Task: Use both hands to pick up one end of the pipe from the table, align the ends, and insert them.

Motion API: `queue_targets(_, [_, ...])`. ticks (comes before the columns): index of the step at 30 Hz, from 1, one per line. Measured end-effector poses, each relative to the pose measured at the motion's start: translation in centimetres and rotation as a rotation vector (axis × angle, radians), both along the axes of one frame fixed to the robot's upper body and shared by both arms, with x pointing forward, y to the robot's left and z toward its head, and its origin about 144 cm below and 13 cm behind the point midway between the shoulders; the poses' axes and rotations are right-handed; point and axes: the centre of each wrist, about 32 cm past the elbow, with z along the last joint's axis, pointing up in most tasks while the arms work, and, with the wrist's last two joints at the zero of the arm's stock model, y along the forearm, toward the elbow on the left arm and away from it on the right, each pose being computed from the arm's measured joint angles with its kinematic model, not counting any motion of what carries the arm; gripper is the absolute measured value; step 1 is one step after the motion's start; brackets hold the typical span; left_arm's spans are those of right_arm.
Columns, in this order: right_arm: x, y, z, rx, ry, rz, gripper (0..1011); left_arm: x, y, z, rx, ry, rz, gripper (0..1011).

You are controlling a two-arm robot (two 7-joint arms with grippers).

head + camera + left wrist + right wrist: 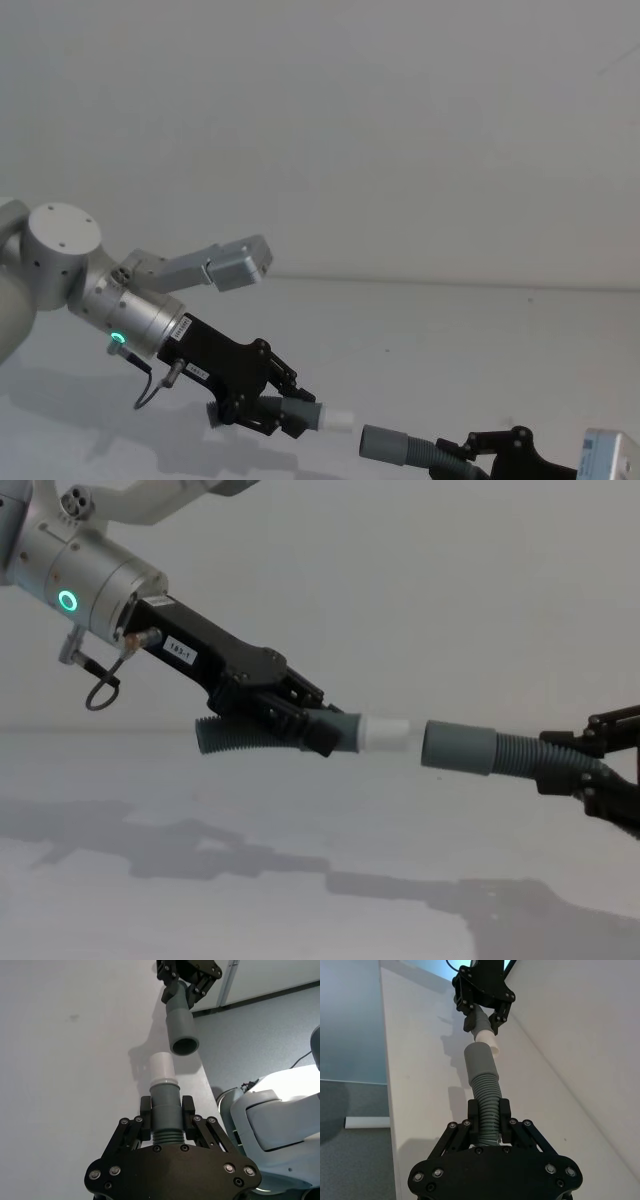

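Both pipe pieces hang in the air above the white table (470, 330). My left gripper (272, 405) (300, 723) is shut on the grey cuff of one ribbed piece (228, 737), whose white tip (385, 733) (161, 1067) points toward the other piece. My right gripper (585, 770) (487, 1116) is shut on the ribbed hose behind the open socket cuff (458, 747) (479, 1059). The two ends face each other with a small gap between them. In the left wrist view the socket (182, 1035) sits slightly off the tip's line.
A plain pale wall stands behind the table. My own white body (280, 1125) and a grey floor lie beside the table's edge (207, 1085). Arm shadows fall on the table surface (250, 855).
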Motion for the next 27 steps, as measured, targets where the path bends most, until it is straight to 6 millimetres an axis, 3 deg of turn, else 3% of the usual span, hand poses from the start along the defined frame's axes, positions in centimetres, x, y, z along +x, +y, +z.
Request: queue_targets(27, [0.23,0.19,-0.18,0.007,0.014,-0.02,215,0.16,0.0,0.0,0.008,-0.012,0.009,327])
